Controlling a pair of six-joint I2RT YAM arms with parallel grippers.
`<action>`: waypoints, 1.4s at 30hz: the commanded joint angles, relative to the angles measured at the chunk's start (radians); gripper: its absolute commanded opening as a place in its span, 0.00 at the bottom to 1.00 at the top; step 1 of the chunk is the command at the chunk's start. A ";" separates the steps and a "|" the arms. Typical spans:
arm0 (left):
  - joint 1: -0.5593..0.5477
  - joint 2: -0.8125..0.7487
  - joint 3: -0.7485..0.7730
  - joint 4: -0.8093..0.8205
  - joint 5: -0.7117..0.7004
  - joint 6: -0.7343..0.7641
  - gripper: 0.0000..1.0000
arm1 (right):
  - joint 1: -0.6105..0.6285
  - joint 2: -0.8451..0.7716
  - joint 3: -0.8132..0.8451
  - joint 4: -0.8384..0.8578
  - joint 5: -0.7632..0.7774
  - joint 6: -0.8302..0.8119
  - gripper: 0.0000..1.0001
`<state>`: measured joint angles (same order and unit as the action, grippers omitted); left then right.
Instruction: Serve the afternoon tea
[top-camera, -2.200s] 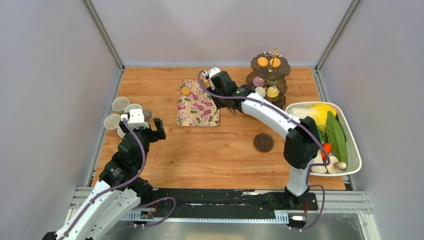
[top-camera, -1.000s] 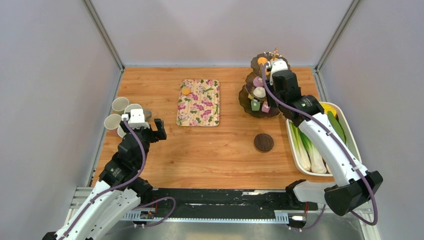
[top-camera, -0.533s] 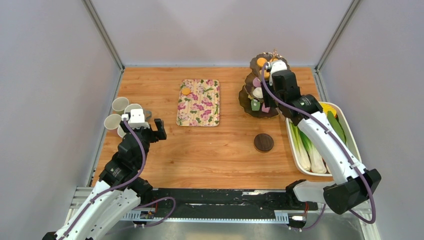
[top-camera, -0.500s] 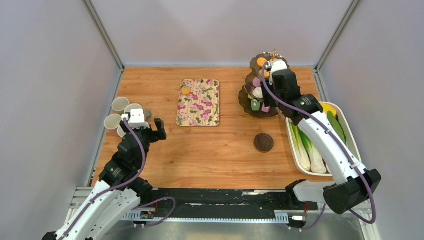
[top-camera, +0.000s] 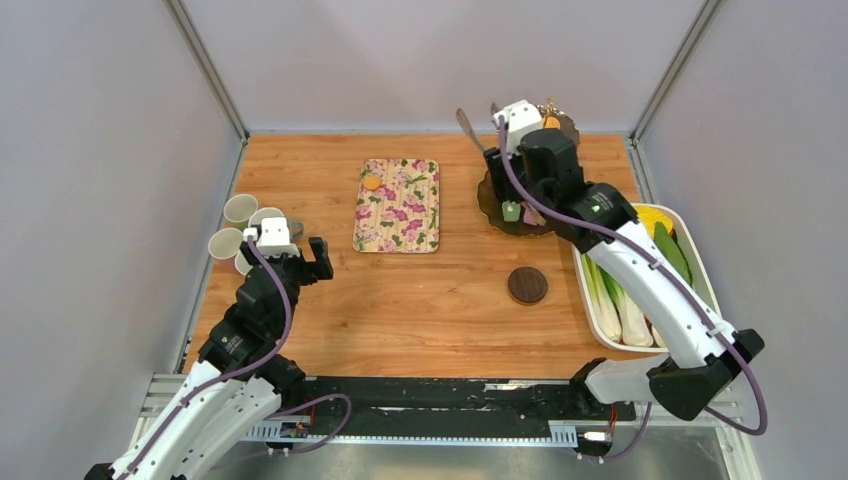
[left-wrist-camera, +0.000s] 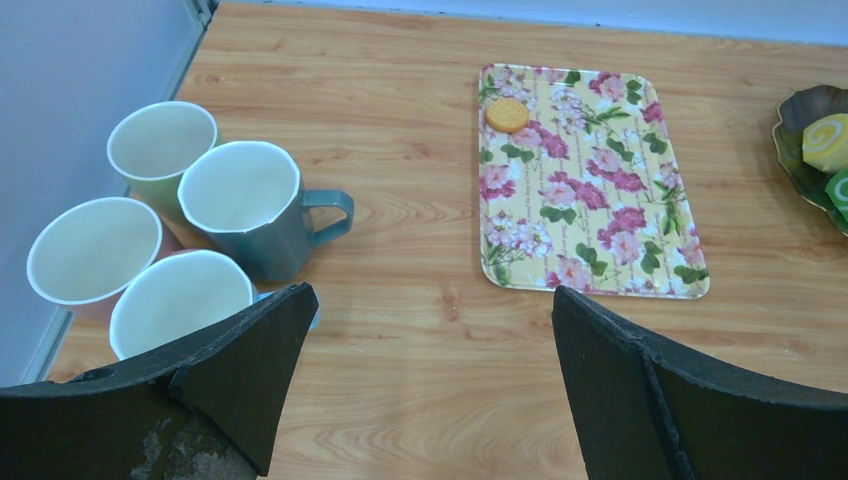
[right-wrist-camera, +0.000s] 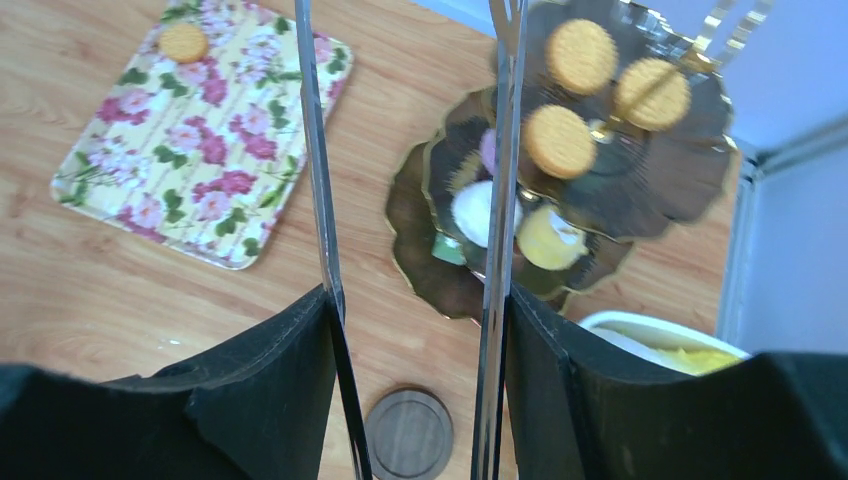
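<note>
The dark three-tier stand (top-camera: 489, 197) stands at the back right. In the right wrist view its top tier (right-wrist-camera: 684, 170) carries three orange cakes (right-wrist-camera: 559, 141); white (right-wrist-camera: 470, 212), yellow (right-wrist-camera: 549, 237) and green cakes sit on lower tiers. One orange cake (top-camera: 372, 183) lies on the floral tray (top-camera: 397, 215). My right gripper (top-camera: 497, 160) hovers above the stand's left side, shut on metal tongs (right-wrist-camera: 318, 180) whose blades are apart and empty. My left gripper (top-camera: 312, 260) is open and empty beside several pastel mugs (top-camera: 245, 225), which also show in the left wrist view (left-wrist-camera: 240, 195). One dark coaster (top-camera: 527, 285) lies mid-table.
A white tub (top-camera: 712, 300) of vegetables sits at the right edge, under my right arm. Grey walls enclose the table on three sides. The mugs stand close to the left wall.
My right gripper went with the tongs from the floral tray to the stand, then rose and shifted left above it. The left arm has not moved.
</note>
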<state>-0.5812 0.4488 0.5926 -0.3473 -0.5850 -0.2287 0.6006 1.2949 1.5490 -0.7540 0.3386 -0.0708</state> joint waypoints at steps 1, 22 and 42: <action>-0.002 0.003 0.000 0.021 -0.007 0.014 1.00 | 0.070 0.076 0.019 0.094 -0.014 -0.025 0.59; -0.001 0.000 0.000 0.019 -0.033 0.016 1.00 | 0.147 0.749 0.193 0.306 -0.221 0.025 0.59; -0.001 0.007 -0.003 0.015 -0.035 0.015 1.00 | 0.148 1.056 0.430 0.346 -0.199 -0.031 0.57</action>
<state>-0.5812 0.4534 0.5926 -0.3473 -0.6113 -0.2287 0.7433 2.3192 1.9015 -0.4553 0.1154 -0.0711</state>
